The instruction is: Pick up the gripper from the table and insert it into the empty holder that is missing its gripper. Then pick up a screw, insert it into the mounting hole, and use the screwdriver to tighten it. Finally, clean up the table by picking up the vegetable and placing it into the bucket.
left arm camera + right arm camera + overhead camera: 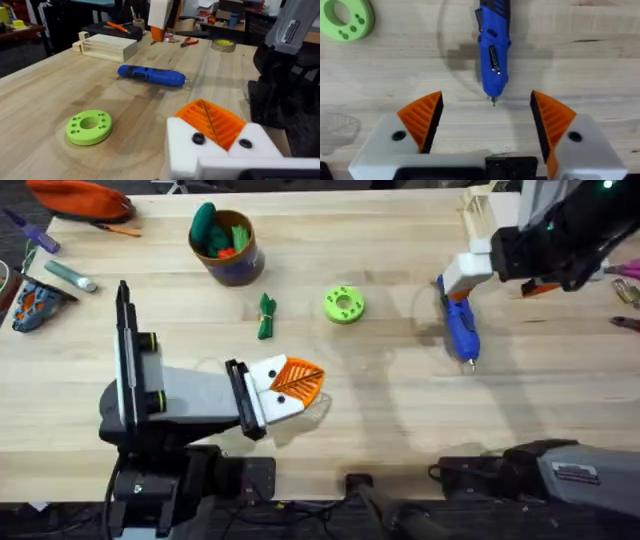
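The blue screwdriver [461, 328] lies on the table [400, 410] at the right, metal tip toward the front. My right gripper [456, 284] hovers just above its rear end, open; in the right wrist view the orange pads [425, 112] stand wide apart either side of the screwdriver [493, 50] tip. My left gripper [298, 383] rests low near the table's middle front, shut with nothing between its orange pads [212, 120]. The dark-green vegetable [266, 316] lies ahead of it, near the bucket [232, 268]. The loose gripper, the holder and the screw are out of view.
A lime-green disc [344, 304] sits between the vegetable and the screwdriver. The bucket holds green and orange toys. A pale wooden box [480, 210] stands at the back right. A marker [70, 275], an orange pouch [80, 198] and small tools lie along the left and right edges.
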`<state>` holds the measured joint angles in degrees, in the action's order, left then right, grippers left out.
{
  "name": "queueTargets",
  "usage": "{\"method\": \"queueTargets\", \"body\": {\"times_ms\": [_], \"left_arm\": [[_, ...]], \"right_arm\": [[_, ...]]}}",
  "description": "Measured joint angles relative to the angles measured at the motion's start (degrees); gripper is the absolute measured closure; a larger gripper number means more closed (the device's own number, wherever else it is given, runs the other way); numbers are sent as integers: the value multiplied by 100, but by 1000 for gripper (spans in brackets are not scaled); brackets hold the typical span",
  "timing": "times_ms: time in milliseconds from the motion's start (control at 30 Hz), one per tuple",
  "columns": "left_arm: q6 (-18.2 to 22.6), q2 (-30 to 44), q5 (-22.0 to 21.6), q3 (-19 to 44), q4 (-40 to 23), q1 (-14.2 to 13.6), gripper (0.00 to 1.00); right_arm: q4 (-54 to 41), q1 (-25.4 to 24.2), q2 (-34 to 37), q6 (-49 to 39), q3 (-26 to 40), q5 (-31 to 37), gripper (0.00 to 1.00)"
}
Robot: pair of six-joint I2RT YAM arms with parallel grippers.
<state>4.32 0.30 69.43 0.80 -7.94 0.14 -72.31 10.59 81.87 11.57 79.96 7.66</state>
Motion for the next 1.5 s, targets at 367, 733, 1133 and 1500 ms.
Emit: {"method": "queueTargets", "body": {"times_ms": [367,733,1133,1500], "left_arm": [[0,1,0,0,0,0,988],[0,2,0,0,0,0,988],[0,2,0,0,0,0,989],[0,2,0,0,1,0,989]], "right_arm": [[522,-1,0,0,-228,0,9],[1157,-538,727,-394,-531,-2,9],[1593,-702,1708,-930,-557,-300,9],[1940,-702,1901,-1040,-557,-83,8]]}}
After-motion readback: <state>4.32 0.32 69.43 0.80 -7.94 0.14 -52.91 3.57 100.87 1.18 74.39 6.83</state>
